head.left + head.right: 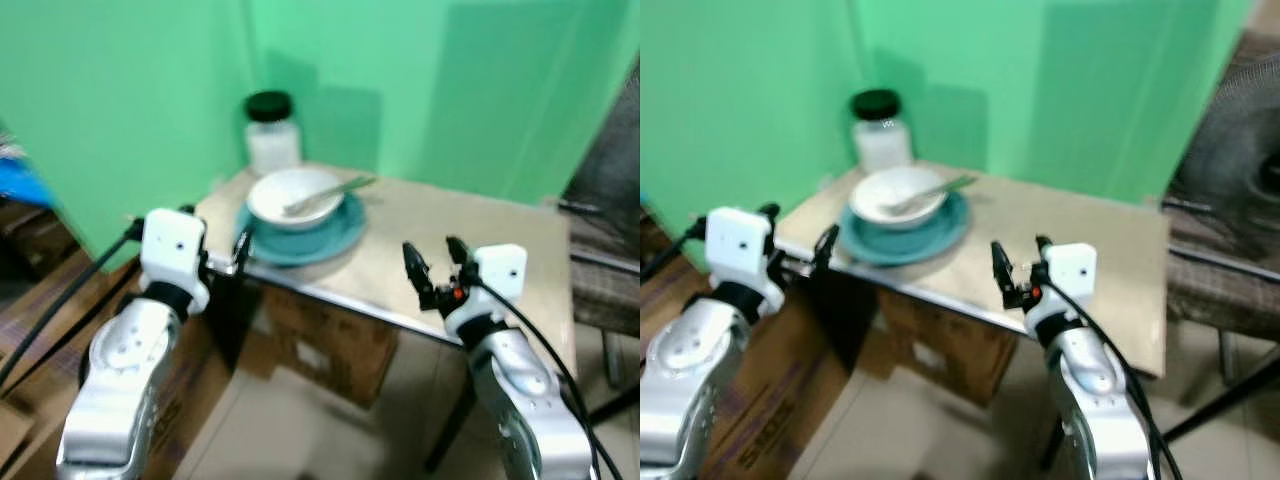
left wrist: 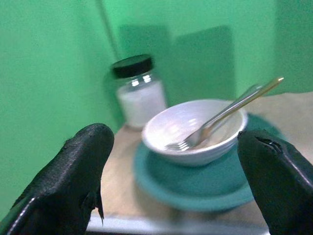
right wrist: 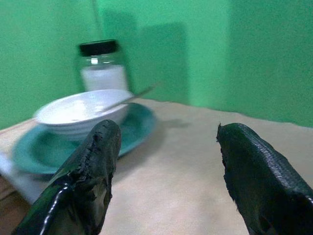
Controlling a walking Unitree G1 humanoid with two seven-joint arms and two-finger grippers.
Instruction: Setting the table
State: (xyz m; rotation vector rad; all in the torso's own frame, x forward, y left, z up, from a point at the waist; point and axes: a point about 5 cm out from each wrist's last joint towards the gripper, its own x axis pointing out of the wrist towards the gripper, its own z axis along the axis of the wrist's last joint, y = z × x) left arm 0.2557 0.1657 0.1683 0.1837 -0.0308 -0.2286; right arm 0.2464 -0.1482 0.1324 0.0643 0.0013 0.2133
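Note:
A white bowl sits on a teal plate at the left end of a small beige table. A metal fork leans in the bowl, its handle sticking out to the right. Behind them stands a glass jar with a black lid and white contents. My left gripper is open at the table's left front edge, just short of the plate. My right gripper is open over the table's front edge, to the right of the plate, and holds nothing.
Green walls close in the table at the back and left. Cardboard boxes sit under the table and by my left arm. A dark chair stands at the right. A tiled floor lies below.

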